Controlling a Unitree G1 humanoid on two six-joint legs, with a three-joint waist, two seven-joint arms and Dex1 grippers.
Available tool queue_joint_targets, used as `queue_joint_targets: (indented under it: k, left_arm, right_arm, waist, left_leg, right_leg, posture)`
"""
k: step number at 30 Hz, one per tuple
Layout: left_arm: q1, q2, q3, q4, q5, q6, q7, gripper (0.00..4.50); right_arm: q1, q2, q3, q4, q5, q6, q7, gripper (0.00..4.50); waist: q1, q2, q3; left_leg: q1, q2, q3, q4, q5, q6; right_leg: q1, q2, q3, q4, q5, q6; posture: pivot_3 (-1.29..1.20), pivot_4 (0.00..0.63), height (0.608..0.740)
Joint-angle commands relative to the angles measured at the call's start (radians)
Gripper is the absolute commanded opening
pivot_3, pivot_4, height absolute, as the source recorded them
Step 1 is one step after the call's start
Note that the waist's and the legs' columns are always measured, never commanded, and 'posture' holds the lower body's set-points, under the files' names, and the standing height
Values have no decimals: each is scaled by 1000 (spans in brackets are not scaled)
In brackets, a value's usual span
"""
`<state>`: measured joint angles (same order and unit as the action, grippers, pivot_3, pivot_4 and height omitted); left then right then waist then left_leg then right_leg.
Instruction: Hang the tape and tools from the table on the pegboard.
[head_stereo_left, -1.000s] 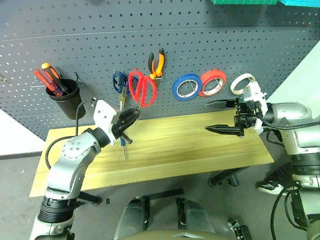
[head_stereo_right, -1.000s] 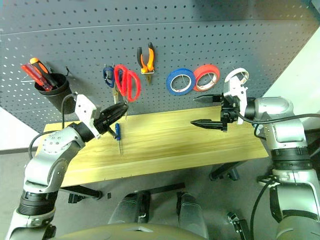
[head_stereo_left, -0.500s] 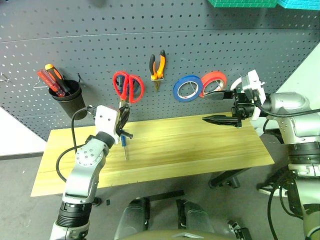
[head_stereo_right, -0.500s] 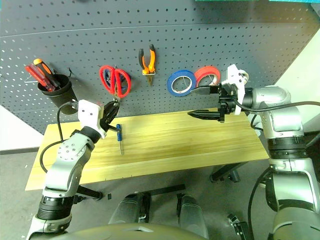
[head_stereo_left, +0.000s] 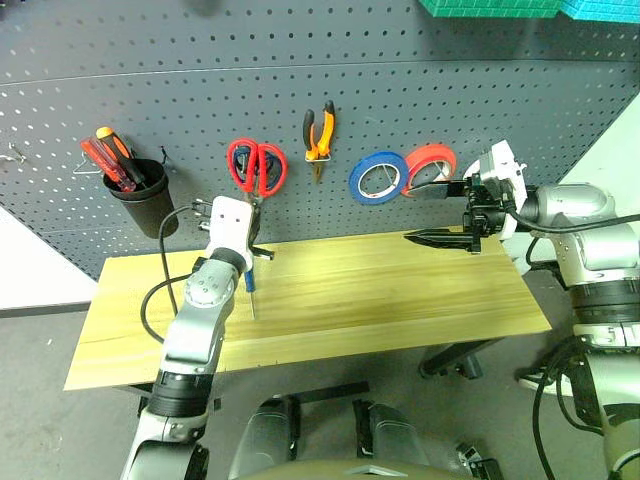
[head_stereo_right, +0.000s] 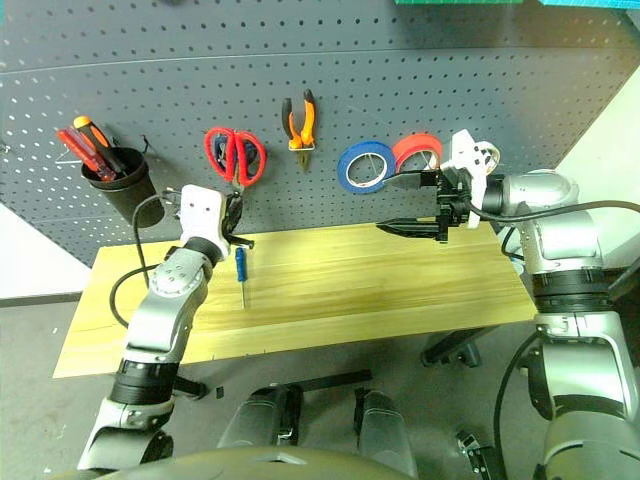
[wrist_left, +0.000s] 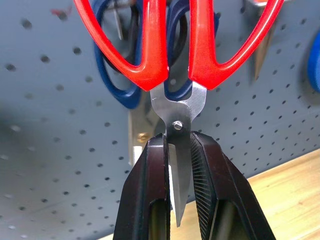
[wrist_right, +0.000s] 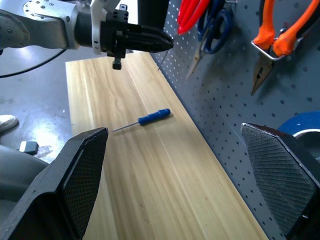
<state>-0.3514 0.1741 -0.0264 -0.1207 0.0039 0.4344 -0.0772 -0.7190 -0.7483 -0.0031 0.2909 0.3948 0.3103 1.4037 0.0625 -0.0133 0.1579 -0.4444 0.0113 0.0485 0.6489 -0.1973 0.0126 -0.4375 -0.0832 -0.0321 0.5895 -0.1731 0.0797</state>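
Pegboard (head_stereo_left: 420, 110) fills top of frame, table (head_stereo_left: 400, 300) below it. On board, L to R: cup (head_stereo_left: 140, 200), scissors (head_stereo_left: 256, 167), pliers (head_stereo_left: 318, 135), 3 tape rolls (head_stereo_left: 378, 178). Screwdriver (head_stereo_left: 249, 290) lies on table, left-centre.

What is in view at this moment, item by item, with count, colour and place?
pegboard: one, dark grey, wall behind the table.
table: one, light yellowish wood, below the pegboard.
black cup: one, left on the pegboard, holding red and orange screwdrivers.
red-handled scissors: one, at the pegboard, blades gripped by the left end effector.
blue-handled scissors: one, hanging behind the red pair.
pliers: one, orange-handled, hanging.
tape rolls: blue, red-orange and white, hanging.
blue-handled screwdriver: one, lying on the table.
left end effector: shut on the scissors.
right end effector: open, empty, beside the tape rolls.
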Motion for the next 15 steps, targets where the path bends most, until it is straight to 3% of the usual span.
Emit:
queue_joint_targets:
  k: [1, 4, 15]
  left_arm:
    - [-59, -16, 6, 29, 24, 21, 34, 289]
    - [-76, -39, 26, 47, 6, 52, 47, 289]
    - [-60, -7, 15, -12, 2, 11, -13, 3939]
  right_arm:
    - [-13, -16, -25, -30, 9, 1, -10, 4500]
    - [3, -19, -30, -44, 7, -3, -19, 4500]
    - [69, -36, -52, -90, 18, -8, -42, 4500]
  waist:
    - [1, 0, 0]
    - [2, 0, 0]
    - [0, 0, 0]
  left_leg:
    - [0, 0, 0, 0, 0, 0]
    - [0, 0, 0, 1, 0, 0]
    - [0, 0, 0, 1, 0, 0]
  right_leg:
    - [0, 0, 0, 0, 0, 0]
    - [0, 0, 0, 0, 0, 0]
    - [0, 0, 0, 2, 0, -1]
  posture:
    - [60, 66, 740]
    - [51, 70, 740]
    - [45, 83, 740]
